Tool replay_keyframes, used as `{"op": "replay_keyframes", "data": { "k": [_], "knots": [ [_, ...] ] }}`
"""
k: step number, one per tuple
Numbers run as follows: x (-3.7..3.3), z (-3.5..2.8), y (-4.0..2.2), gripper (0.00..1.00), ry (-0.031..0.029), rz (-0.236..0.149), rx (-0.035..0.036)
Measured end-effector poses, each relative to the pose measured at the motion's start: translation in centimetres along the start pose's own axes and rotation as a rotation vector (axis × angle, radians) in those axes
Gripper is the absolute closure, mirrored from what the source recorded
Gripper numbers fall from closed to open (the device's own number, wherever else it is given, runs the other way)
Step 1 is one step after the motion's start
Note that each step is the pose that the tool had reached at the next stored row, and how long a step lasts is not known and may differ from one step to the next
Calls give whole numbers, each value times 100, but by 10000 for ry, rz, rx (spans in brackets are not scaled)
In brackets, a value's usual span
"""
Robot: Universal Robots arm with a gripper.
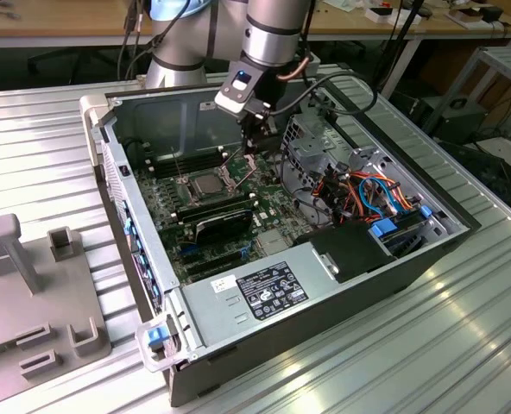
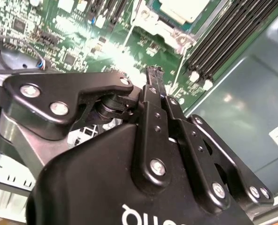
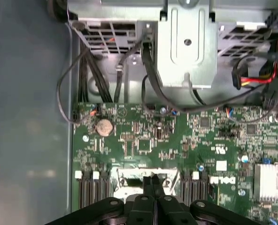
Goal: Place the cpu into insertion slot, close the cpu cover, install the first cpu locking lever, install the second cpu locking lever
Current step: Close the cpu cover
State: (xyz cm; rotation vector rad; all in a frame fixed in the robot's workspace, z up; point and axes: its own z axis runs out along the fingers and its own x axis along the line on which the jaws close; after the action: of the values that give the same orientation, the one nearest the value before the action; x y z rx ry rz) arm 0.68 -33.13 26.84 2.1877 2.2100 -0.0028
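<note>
First wrist view: the gripper, jaws together, hides most of the insertion slot; in the second wrist view the cpu is cut off at the edge.

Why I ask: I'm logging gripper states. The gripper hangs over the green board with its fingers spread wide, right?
Not quite. The gripper does hang over the green board, but its fingers are shut together, not spread wide, as the first wrist view shows.
</note>
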Motion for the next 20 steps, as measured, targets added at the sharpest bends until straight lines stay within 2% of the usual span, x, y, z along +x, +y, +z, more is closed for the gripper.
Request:
{"op": "replay_keyframes", "data": {
  "k": [7, 10, 12, 16, 20],
  "knots": [
    [-2, 7, 224, 89, -3, -1, 1],
    [-2, 20, 269, 89, -5, 0, 2],
    [-1, 51, 283, 89, -4, -1, 1],
    [2, 158, 278, 89, -1, -1, 1],
    [2, 177, 222, 89, 11, -1, 2]
  ]
}}
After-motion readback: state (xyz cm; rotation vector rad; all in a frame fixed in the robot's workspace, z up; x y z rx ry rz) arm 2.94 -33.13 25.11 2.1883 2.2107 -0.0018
